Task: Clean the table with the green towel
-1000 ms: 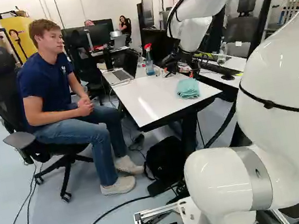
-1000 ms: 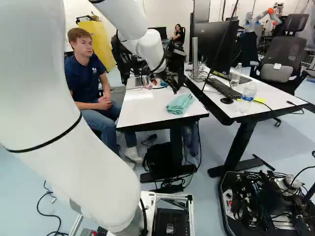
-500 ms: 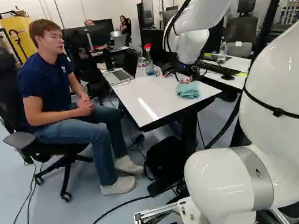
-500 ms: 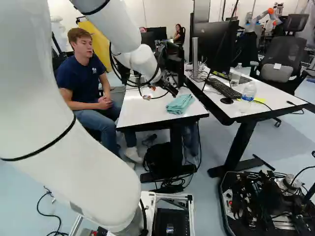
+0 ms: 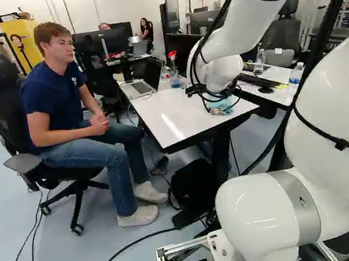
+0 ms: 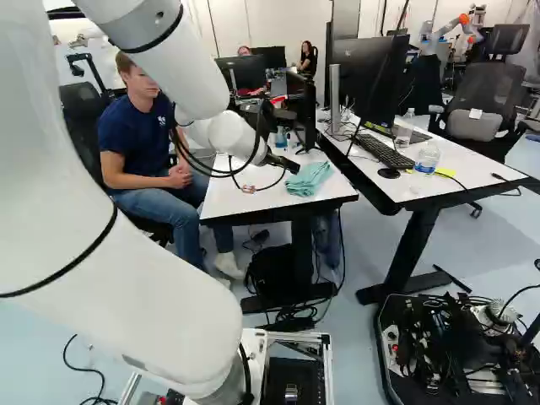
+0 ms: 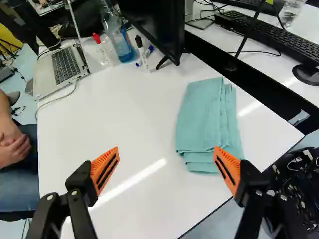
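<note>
Green and folded into a thick pad of several layers, the towel (image 7: 207, 122) lies flat on the white table (image 7: 117, 119), near the corner and beside the long edge that faces the next desk (image 6: 472, 164). My hand (image 6: 289, 165) is over the same tabletop, its two fingers spread wide with nothing held between them. From the wrist, one orange pad (image 7: 228, 167) shows across the near end of the towel, though I cannot tell whether it touches the cloth; the other orange pad (image 7: 105, 170) shows over bare white surface, where a bright streak of light runs between the two. My arm (image 6: 135, 316) rises at the left of the right base view and bends forward and down to the table, with black cables looping loosely about its wrist. Farther along the table, well apart from the towel, an open laptop (image 7: 62, 67) sits at one side, and beyond the towel are a spray bottle (image 7: 119, 42) with blue liquid, a couple of markers (image 7: 143, 54) and a black screen (image 7: 154, 22). Across the dark gap, the desk carries a keyboard (image 7: 279, 40), a mouse (image 7: 308, 74) and a clear water bottle (image 6: 426, 160). Beneath the table, a black bag (image 5: 193, 182) rests on the floor.
</note>
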You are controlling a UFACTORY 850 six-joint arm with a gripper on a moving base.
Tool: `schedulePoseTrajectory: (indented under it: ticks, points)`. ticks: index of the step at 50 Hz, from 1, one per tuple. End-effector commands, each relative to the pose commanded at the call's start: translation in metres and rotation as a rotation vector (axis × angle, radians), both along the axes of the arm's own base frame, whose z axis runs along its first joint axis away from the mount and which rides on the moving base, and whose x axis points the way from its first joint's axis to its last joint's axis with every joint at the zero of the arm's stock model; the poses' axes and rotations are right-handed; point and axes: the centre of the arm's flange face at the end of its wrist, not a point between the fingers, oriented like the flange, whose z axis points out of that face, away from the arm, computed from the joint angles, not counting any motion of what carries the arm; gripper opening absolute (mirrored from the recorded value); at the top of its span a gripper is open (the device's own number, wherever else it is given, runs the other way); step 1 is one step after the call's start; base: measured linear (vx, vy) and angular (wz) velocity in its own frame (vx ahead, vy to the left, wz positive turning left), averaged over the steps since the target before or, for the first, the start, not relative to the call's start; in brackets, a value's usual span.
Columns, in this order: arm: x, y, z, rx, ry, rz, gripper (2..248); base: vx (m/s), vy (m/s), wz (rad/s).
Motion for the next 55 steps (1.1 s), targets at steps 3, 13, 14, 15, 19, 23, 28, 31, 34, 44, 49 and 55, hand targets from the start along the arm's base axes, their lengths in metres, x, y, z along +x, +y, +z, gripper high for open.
schedulePoseTrajectory:
  ticks: [3, 13, 14, 15, 19, 23, 28, 31, 34, 44, 49, 55]
  points:
    - [-0.006, 0.004, -0.006, -0.014, -0.017, 0.013, 247, 0.000, 0.000, 0.000]
    - [-0.026, 0.014, -0.021, -0.052, -0.068, 0.053, 247, 0.000, 0.000, 0.000]
    - [-0.028, 0.015, -0.023, -0.055, -0.073, 0.057, 247, 0.000, 0.000, 0.000]
    - [-0.029, 0.016, -0.024, -0.058, -0.078, 0.061, 247, 0.000, 0.000, 0.000]
    - [-0.037, 0.020, -0.030, -0.070, -0.097, 0.076, 247, 0.000, 0.000, 0.000]
    - [-0.044, 0.023, -0.035, -0.081, -0.116, 0.091, 247, 0.000, 0.000, 0.000]
    - [-0.053, 0.028, -0.041, -0.094, -0.138, 0.110, 247, 0.000, 0.000, 0.000]
    - [-0.058, 0.030, -0.044, -0.100, -0.151, 0.120, 247, 0.000, 0.000, 0.000]
    - [-0.063, 0.032, -0.048, -0.106, -0.163, 0.131, 247, 0.000, 0.000, 0.000]
    - [-0.078, 0.039, -0.057, -0.122, -0.201, 0.163, 247, 0.000, 0.000, 0.000]
    - [-0.085, 0.042, -0.061, -0.129, -0.218, 0.177, 247, 0.000, 0.000, 0.000]
    - [-0.093, 0.045, -0.066, -0.135, -0.236, 0.193, 247, 0.000, 0.000, 0.000]
